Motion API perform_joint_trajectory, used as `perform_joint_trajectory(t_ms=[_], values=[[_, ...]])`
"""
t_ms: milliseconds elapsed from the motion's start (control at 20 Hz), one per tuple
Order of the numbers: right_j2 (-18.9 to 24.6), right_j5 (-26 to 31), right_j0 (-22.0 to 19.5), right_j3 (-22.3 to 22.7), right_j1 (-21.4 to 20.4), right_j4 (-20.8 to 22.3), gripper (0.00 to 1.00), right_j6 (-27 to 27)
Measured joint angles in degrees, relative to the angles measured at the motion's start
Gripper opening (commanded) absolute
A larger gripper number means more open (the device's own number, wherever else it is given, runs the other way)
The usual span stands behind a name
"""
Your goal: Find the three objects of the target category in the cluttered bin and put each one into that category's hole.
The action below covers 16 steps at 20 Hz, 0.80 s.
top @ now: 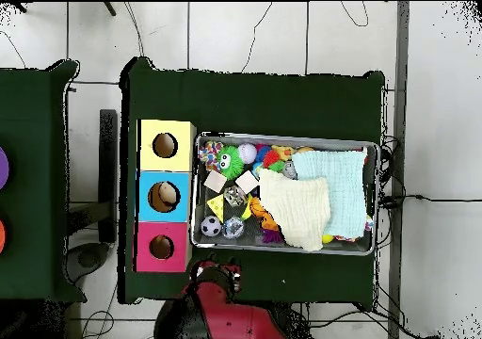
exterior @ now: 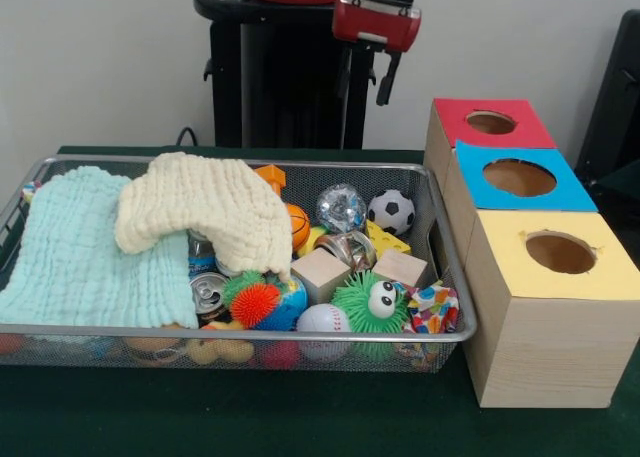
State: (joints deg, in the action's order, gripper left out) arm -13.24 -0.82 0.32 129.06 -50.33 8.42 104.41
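The wire mesh bin sits mid-table, also in the overhead view. Tan, rounded, plush-like lumps show through its front wall under the cloths. An orange piece pokes out behind the cream cloth; I cannot tell what it is. No plush toy shows clearly. The red-topped box's hole is farthest back on the right, and lowest in the overhead view. My gripper hangs open and empty behind the bin's far rim, near the red box in the overhead view.
A light blue cloth covers the bin's left half. Loose in the right half are a soccer ball, a shiny ball, wooden blocks, a green googly-eyed ball, a baseball and a can. The blue-topped and yellow-topped boxes stand nearer.
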Motion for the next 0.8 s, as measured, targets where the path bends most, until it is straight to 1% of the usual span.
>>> perform_joint_trajectory(t_ms=[100, 300, 350, 550, 600, 650, 800], values=[[0.80, 0.00, -3.47, -0.13, -0.44, 3.26, 1.00, 0.00], [2.57, 0.00, -7.74, -0.20, -1.10, 7.11, 1.00, 0.00], [3.62, 0.01, -9.80, -0.29, -1.27, 8.94, 1.00, 0.00], [5.60, 0.03, -13.15, -0.58, -1.30, 11.96, 1.00, 0.00], [6.96, 0.05, -15.07, -0.84, -1.27, 13.67, 1.00, 0.00], [7.60, 0.08, -15.98, -1.04, -1.27, 14.51, 1.00, 0.00], [8.87, 0.09, -17.68, -1.58, -1.26, 16.22, 1.00, 0.00]])
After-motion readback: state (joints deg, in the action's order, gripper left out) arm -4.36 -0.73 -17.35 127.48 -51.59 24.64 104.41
